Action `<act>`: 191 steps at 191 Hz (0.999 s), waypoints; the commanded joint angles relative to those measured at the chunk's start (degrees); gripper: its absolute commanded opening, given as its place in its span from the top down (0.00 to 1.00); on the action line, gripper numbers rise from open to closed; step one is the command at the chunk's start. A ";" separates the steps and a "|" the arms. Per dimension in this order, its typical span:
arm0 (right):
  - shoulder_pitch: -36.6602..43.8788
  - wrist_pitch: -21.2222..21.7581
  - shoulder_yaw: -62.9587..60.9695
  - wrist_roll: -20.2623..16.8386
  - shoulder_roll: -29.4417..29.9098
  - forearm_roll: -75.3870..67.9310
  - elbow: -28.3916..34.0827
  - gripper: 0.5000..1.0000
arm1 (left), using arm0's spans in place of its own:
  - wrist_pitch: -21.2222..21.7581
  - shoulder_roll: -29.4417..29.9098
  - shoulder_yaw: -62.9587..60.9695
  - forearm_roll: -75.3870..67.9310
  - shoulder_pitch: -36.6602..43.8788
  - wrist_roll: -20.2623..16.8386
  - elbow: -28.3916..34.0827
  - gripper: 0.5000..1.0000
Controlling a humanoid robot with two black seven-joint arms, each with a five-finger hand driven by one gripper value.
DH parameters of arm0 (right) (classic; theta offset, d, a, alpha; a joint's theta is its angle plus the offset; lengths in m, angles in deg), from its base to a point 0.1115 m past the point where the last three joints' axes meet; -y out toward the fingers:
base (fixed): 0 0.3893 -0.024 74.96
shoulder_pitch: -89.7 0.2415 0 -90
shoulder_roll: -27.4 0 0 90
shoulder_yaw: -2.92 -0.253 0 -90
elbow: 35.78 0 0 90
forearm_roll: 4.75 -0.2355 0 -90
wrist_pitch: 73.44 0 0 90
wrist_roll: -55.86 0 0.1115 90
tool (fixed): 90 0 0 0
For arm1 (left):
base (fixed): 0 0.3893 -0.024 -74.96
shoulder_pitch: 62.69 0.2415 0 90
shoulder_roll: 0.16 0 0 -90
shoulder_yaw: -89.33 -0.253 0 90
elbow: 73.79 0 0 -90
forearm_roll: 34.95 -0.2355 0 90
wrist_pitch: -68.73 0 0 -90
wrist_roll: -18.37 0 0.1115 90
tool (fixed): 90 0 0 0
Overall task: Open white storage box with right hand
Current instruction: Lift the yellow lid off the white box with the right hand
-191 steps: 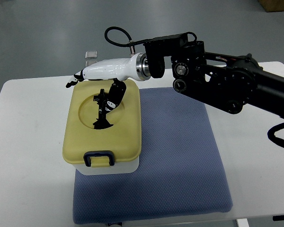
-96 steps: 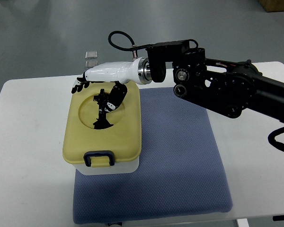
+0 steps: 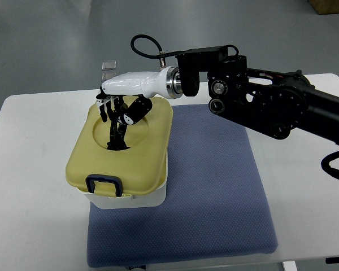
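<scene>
The white storage box stands on the left part of a blue mat. Its pale yellow lid has a round recess and a dark blue latch handle at the near edge. The lid sits tilted, its near edge raised off the white base and shifted left. My right hand, white with black fingers, is at the lid's far left part, fingers reaching down into the recess and thumb at its right side. Its black arm comes in from the right. The left hand is out of view.
The mat lies on a white table, with bare table to the left and right. A small clear object sits just beyond the table's far edge, behind the hand. Grey floor lies beyond.
The fingers have moved from the lid's far left corner onto the lid and closed on it. The lid has tilted up, its near latch edge rising and shifting left.
</scene>
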 commanded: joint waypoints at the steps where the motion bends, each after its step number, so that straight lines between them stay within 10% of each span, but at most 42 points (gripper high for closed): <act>1: 1.18 0.35 -0.67 -0.08 -0.32 -0.63 0.59 1.00 | 0.00 0.00 0.03 0.01 0.03 0.00 0.00 0.00; 53: 4.17 12.41 -11.83 0.09 -3.57 -0.72 1.47 1.00 | 0.00 0.00 0.03 -0.08 0.03 0.00 0.00 0.00; 191: -2.95 12.41 -12.36 6.77 -33.46 -0.90 0.77 1.00 | 0.00 0.00 -0.06 -0.26 -0.14 0.00 -1.23 0.00</act>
